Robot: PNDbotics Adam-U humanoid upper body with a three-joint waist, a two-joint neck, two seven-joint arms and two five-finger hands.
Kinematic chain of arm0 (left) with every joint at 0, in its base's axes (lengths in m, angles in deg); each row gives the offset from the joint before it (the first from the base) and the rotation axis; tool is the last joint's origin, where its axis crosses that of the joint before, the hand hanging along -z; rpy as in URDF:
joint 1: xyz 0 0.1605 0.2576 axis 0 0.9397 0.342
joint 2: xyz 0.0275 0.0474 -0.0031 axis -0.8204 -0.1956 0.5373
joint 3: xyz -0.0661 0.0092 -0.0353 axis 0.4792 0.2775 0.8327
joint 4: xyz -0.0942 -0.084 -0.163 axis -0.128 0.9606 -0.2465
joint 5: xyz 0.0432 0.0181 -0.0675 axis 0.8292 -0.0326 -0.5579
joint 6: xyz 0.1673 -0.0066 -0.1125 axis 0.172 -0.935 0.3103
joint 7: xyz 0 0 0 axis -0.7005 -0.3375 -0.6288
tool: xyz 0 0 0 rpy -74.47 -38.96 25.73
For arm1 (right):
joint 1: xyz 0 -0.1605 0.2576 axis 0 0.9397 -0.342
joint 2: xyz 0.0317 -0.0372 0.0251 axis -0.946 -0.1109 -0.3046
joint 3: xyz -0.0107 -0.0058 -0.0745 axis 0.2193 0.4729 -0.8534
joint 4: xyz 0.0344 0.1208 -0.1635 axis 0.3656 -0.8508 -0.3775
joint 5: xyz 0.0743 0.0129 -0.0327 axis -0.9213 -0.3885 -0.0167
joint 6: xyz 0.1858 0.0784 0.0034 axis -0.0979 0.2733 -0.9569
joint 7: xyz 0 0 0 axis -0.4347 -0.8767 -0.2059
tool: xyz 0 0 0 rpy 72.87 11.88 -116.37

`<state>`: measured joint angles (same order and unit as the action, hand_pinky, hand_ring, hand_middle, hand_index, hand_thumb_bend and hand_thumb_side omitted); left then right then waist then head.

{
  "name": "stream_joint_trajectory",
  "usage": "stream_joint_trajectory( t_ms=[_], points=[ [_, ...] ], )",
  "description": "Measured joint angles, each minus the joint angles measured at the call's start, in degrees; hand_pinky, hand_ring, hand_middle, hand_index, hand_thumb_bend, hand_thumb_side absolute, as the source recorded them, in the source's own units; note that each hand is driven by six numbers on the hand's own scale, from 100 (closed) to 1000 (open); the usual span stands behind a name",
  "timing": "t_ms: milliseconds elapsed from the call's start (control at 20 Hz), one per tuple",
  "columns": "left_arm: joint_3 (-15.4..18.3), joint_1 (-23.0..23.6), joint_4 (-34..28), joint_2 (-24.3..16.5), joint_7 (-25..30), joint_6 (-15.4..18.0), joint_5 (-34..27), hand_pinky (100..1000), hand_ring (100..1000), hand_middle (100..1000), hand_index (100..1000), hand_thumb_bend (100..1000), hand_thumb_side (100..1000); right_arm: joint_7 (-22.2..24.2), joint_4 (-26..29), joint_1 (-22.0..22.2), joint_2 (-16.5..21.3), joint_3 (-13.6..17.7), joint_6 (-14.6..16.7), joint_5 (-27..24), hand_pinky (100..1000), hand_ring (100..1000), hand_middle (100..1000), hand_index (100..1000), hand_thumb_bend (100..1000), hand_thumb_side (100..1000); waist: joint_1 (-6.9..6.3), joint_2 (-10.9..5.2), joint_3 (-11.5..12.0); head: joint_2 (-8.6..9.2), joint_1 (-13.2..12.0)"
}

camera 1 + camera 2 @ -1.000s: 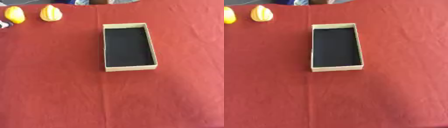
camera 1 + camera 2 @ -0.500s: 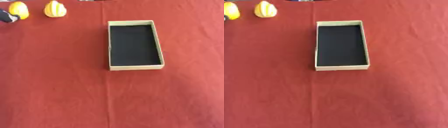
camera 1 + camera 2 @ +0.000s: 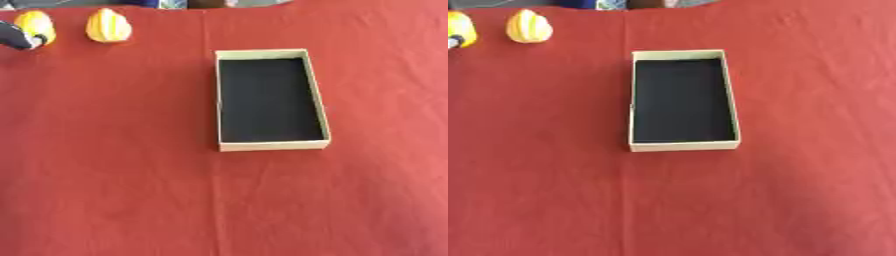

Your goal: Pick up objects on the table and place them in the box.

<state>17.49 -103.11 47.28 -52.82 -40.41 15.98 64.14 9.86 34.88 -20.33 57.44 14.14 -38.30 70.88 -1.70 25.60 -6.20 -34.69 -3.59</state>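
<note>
Box empty; we see the left robot hand newly touching an orange fruit, perhaps grasping; fingers unclear.

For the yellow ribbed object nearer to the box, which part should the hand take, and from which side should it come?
Grip the yellow ribbed object across its wide lower body, fingers and thumb on opposite sides. It stands with the narrow end toward the far edge, so the top would likely slip. Come from above and from the left, since the left hand is already beside the other yellow object and the box lies to the right.

Open tan box, black inside; two yellow objects far-left.
</note>
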Motion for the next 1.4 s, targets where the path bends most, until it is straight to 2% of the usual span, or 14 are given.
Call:
stream_joint_trajectory(
  t_ms=[250, 300, 700, 1050, 1150, 1250, 1350, 1400],
  points=[
    [0.7, -0.8, 0.0, 0.0, -0.2, -1.5, 1.1, 907, 956, 897, 955, 438, 100, 0.2, 0.0, -0.1, 0.0, 0.0, -0.2, -0.2, 942, 975, 797, 868, 100, 766, -0.28, 1.26, -0.2, 1.07, -0.3],
    [0.9, -0.9, 0.0, 0.0, -0.7, -2.0, 1.3, 902, 951, 892, 946, 407, 100, 0.2, 0.0, -0.1, 0.0, 0.0, -0.2, -0.2, 942, 976, 796, 868, 100, 767, -0.28, 1.53, -0.2, 1.15, -0.3],
    [2.5, -1.6, 0.3, 0.0, -4.5, -5.7, 0.9, 878, 934, 873, 926, 339, 100, 0.6, 0.0, -1.1, 0.0, 0.0, -0.3, -0.4, 944, 979, 794, 869, 100, 777, -0.49, 3.91, -0.9, 3.10, -2.0],
    [2.6, -1.9, 1.5, 0.0, -4.3, -7.7, 1.7, 825, 892, 829, 895, 351, 100, 0.8, -0.4, -1.4, 0.0, 0.0, -0.4, -0.6, 946, 982, 792, 869, 100, 782, -0.47, 4.78, -0.9, 3.59, -2.9],
    [2.6, -1.9, 1.8, 0.0, -4.0, -8.4, 2.7, 802, 865, 796, 866, 304, 100, 0.9, -0.4, -1.4, 0.0, 0.0, -0.5, -0.7, 947, 983, 791, 870, 100, 784, -0.60, 4.85, -1.2, 3.59, -3.2],
    [2.6, -1.9, 1.9, 0.0, -4.2, -9.1, 3.7, 758, 802, 729, 802, 158, 100, 1.0, -0.4, -1.4, 0.0, 0.0, -0.6, -0.8, 947, 984, 791, 870, 100, 787, -0.73, 5.01, -1.5, 3.60, -3.4],
    [2.6, -1.9, 1.9, 0.0, -4.8, -9.6, 4.1, 742, 767, 688, 765, 100, 100, 1.1, -0.4, -1.3, 0.0, 0.0, -0.7, -0.9, 948, 984, 791, 870, 100, 788, -0.77, 5.06, -1.7, 3.60, -3.5],
    [2.6, -1.8, 1.9, 0.0, -5.2, -9.7, 4.1, 718, 737, 644, 736, 100, 100, 1.1, -0.4, -1.3, 0.0, 0.0, -0.7, -0.9, 948, 985, 790, 870, 100, 789, -0.78, 5.06, -1.7, 3.60, -3.6]
  ],
)
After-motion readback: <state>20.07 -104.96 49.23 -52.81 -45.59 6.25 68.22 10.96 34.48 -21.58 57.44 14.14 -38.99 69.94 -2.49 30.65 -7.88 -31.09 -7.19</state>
